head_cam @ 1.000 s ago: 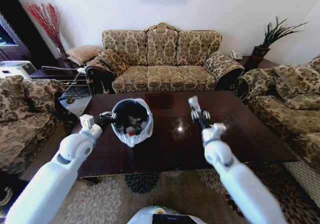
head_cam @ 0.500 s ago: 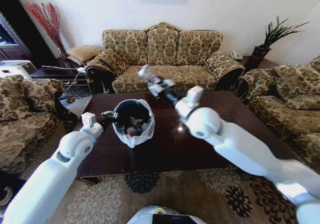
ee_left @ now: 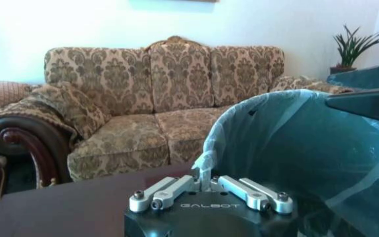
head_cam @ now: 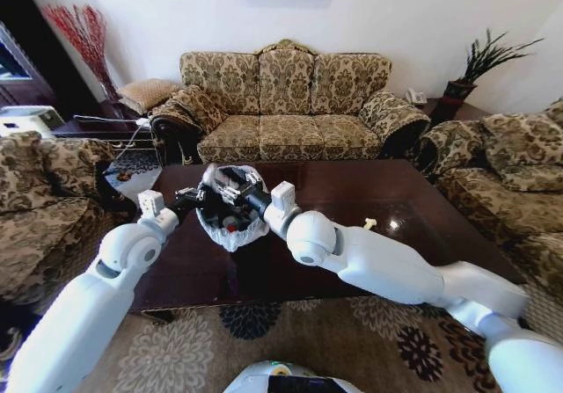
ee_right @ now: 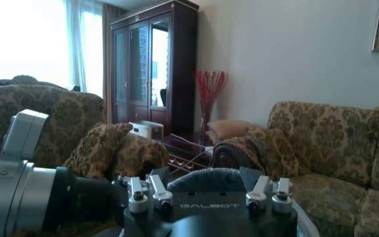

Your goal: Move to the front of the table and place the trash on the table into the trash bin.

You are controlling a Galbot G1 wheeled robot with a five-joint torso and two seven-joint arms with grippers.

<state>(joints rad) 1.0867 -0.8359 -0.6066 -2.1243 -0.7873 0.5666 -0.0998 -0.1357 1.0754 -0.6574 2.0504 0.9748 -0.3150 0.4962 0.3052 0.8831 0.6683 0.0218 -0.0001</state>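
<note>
1. Head view: the trash bin (head_cam: 230, 215) stands on the table (head_cam: 352, 235); the left gripper (head_cam: 195, 198) grips its rim, the right gripper (head_cam: 225, 180) above its mouth hides the contents; a small scrap (head_cam: 369, 224) lies well apart.
2. Left wrist view: fingers (ee_left: 232, 188) clenched on the bag edge; "GALBOT" legible.
3. Right wrist view: fingers (ee_right: 155, 190) released, empty; "GALBOT" again.

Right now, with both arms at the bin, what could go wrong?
The right gripper hangs over the trash bin close beside the left gripper; withdrawing could clip it. The left jaws pinch only the liner's thin edge, so a tug might pull it loose. A scrap lies on the table near the right forearm, which might sweep it off.
</note>
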